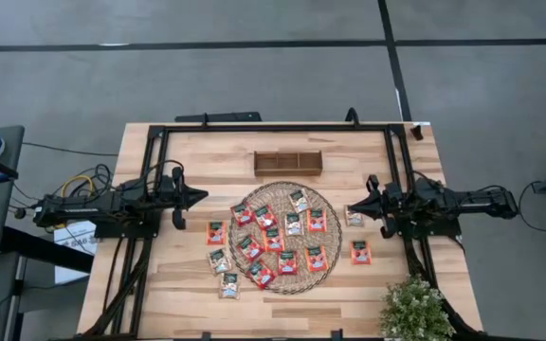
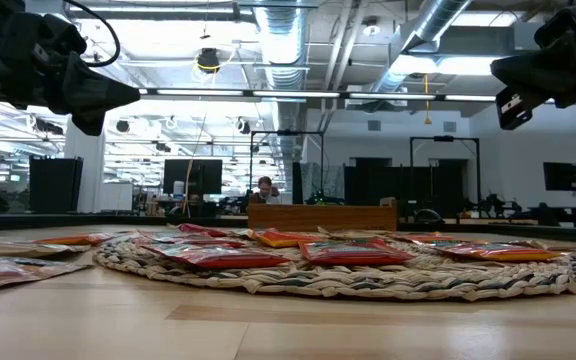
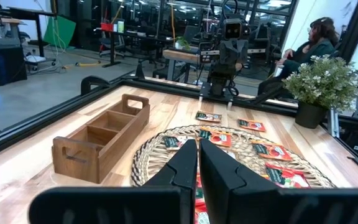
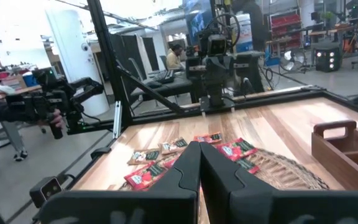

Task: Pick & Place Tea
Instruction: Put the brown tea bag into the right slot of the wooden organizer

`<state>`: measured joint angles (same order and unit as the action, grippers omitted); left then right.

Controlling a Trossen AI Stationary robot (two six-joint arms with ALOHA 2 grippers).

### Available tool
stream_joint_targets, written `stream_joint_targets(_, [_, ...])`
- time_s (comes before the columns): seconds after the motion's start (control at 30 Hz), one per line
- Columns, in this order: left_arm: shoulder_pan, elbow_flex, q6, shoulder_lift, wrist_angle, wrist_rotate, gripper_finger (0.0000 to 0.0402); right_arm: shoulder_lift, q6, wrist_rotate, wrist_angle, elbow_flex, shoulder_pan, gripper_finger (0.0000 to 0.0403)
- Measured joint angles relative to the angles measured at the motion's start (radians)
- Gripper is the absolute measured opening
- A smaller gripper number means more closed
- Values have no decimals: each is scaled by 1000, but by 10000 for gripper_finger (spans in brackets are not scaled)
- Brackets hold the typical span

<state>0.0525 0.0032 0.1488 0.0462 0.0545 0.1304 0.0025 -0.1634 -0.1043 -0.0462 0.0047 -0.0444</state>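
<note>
Sixteen or so tea sachets [image 1: 274, 239] lie on the round woven mat [image 1: 322, 275] and counter [image 1: 188, 303] beside it; left tool [image 1: 201, 198] and right tool [image 1: 353, 210] hover pressed together, empty.

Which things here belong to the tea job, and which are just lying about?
Job: tea sachets, on and around the mat; wooden tray; left gripper and right gripper, both shut and empty.
Lying about: potted plant; yellow cable.
</note>
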Motion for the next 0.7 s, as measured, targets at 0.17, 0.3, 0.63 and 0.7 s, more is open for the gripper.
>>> stream_joint_targets(0.17, [0,0,2,0,0,2,9,0,-71,0,0,0,0,0])
stream_joint_targets(0.3, [0,0,2,0,0,3,9,0,-98,0,0,0,1,0])
stream_joint_targets(0.63, [0,0,2,0,0,5,9,17,-91,89,-12,102,26,0])
stream_joint_targets(0.7, [0,0,2,0,0,5,9,43,-54,89,-6,165,26,0])
